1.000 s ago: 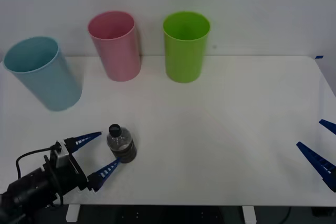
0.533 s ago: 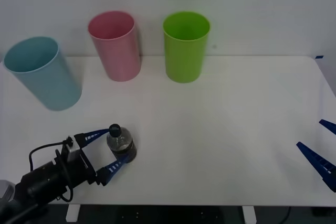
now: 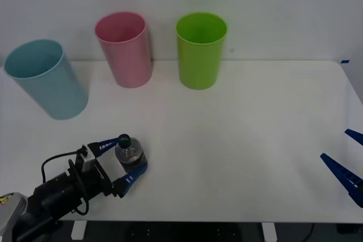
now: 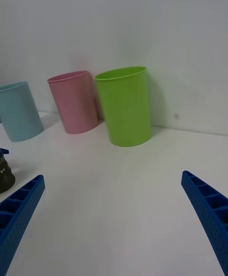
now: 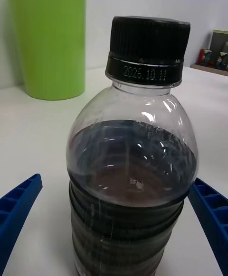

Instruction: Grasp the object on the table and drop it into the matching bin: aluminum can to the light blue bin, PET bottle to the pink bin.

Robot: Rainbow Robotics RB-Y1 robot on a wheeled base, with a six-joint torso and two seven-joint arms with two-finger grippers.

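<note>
Since a second ago the left gripper (image 3: 123, 158) has slid forward along the tabletop (image 3: 238, 140), so that its two blue fingers (image 3: 132, 174) now lie on either side of the PET bottle (image 3: 130, 152) instead of just short of it. From the front the fingers look close against the bottle's sides; in the left wrist view a narrow strip of white tabletop still shows between each finger and the bottle (image 5: 133, 171), so the gripper is open around it and has not clamped.

Going from the left: the light blue bin (image 3: 44, 79) stands near the far left edge, tilted in this view. The bottle stands upright near the front left of the tabletop, black cap (image 3: 123, 139) on, dark liquid filling its lower half, well apart from all bins. Behind it, at the back, stands the pink bin (image 3: 125, 49), and just to its right a lime green bin (image 3: 200, 50). At the far right edge the right gripper (image 3: 350, 162) hovers with its fingers spread wide and nothing between them.
</note>
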